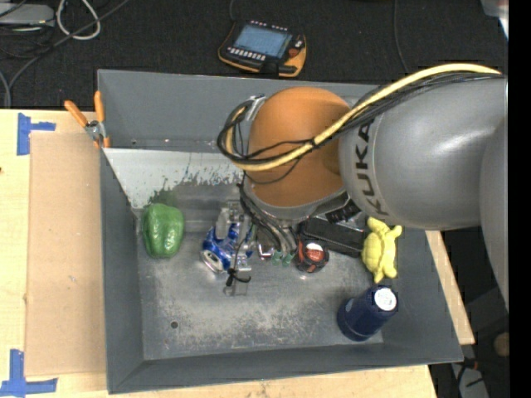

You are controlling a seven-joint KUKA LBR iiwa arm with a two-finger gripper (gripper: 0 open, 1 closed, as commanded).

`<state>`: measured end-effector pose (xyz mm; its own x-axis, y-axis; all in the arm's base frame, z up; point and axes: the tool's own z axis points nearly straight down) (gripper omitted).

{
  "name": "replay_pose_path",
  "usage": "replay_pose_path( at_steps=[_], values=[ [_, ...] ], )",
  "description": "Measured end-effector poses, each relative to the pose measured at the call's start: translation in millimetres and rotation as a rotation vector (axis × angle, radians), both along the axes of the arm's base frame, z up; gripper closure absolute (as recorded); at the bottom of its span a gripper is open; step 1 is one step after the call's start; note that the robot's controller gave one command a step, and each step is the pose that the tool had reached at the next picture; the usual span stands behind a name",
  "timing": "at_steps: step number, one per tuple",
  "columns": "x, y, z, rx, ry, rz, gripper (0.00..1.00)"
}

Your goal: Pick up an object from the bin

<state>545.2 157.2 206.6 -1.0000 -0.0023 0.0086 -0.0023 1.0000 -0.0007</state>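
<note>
Bin (265, 326) holds 6 things, 1 of each: green pepper (163, 230) far left, crumpled blue-and-white packet (216, 251) at the centre, red-and-black round thing (312, 256), flat black bar (335, 235), yellow soft toy (382, 252), dark blue bottle (365, 313) w/ white cap at lower right. Gripper (239, 265) is low at the centre, right beside the packet. Claw spread or pinching: can't tell, as the orange wrist cover (290, 148) blocks the view.

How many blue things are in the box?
2. A crumpled blue-and-white packet lies in the middle of the bin, by the gripper. A dark blue bottle with a white cap lies near the lower right corner. The arm may hide more.
</note>
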Motion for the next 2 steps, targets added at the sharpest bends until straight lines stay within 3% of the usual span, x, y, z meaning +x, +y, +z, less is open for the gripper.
replay_pose_path(
  at_steps=[1,2],
  values=[
    [1.9,-1,4,0.001,-0.007,-0.005,0.0],
    [64.7,-59,-112,0.003,-0.012,0.109,0.0]
  ],
)
